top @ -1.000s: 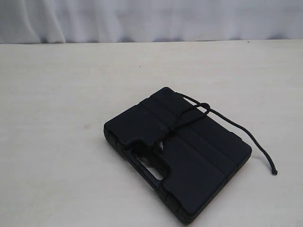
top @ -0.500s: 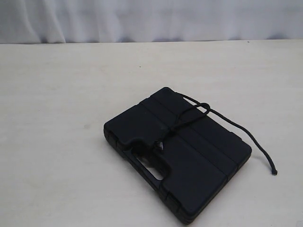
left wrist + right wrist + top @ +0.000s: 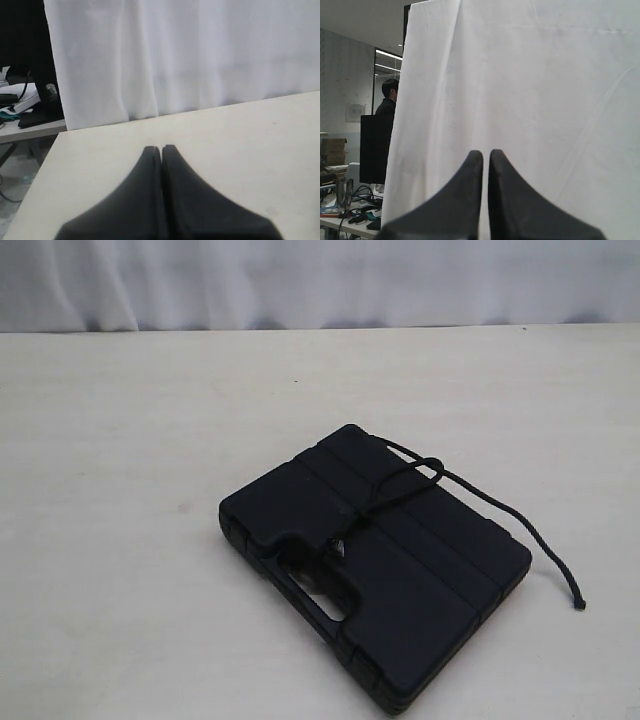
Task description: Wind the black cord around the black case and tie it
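Exterior view: the black case [image 3: 420, 580] lay on the table [image 3: 120, 440], the black cord [image 3: 530, 532] crossing its lid. Left hand [image 3: 161, 148] was shut and right hand [image 3: 486, 154] nearly shut, both empty. Tightening likely required pinching the cord's trailing end.

Only the robot's two claws show, each in its own wrist view. The left claw [image 3: 161, 148] is a pair of plain matte black fingers [image 3: 142, 200], broad at the base and narrowing along smooth, slightly curved outer edges to small rounded tips. Their inner faces run straight and flat. The right claw [image 3: 485, 152] has the same build: two dull black fingers [image 3: 460, 200], wide below, tapering to blunt tips. The bases look blurred.
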`<state>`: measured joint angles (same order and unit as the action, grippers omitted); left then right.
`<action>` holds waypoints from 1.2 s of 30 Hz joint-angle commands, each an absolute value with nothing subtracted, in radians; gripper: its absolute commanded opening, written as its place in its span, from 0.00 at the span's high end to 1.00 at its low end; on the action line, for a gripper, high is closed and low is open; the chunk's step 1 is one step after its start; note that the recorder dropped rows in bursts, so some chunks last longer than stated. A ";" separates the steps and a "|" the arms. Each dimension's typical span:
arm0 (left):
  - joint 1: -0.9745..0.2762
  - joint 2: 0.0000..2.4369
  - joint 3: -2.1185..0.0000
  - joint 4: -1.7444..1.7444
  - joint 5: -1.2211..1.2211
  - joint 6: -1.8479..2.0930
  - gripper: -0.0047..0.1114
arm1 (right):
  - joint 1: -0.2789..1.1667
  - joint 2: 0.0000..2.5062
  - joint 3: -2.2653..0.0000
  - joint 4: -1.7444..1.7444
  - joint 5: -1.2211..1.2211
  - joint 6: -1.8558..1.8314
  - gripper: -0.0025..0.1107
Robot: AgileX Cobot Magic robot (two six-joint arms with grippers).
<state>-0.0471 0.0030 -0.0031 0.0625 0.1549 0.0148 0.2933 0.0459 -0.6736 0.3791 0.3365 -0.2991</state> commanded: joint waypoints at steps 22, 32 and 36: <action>-0.024 0.000 0.000 0.066 0.308 0.000 0.96 | 0.294 0.042 -0.669 0.381 0.341 -0.299 0.94; -0.024 0.000 0.000 0.066 0.308 0.000 0.96 | 0.294 0.042 -0.669 0.381 0.341 -0.299 0.94; -0.024 0.000 0.000 0.066 0.308 0.000 0.96 | 0.294 0.042 -0.669 0.381 0.341 -0.299 0.94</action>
